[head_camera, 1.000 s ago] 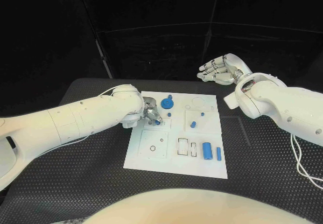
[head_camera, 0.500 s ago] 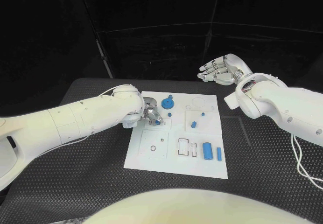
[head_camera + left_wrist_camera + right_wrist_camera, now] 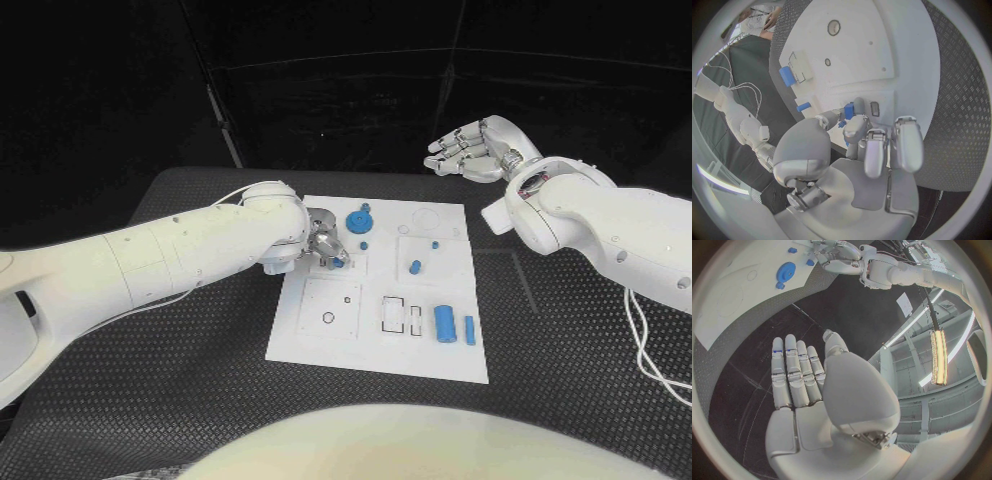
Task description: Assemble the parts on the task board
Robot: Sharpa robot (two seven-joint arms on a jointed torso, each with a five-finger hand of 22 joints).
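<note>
Plastic, by the look of it: the small blue part pinched by the left hand is judged light, stiff and slick, best taken by its sides. It is held low over the task board, near the left edge. A blue disc lies just beyond, and a blue cylinder is well apart. Crowding is judged the main hindrance. The right hand is raised beyond the counter, fingers extended, nothing held.

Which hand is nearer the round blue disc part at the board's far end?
Left. The left hand works on the task board just beside the round blue disc part; the right hand is raised beyond the board's far right corner.
</note>
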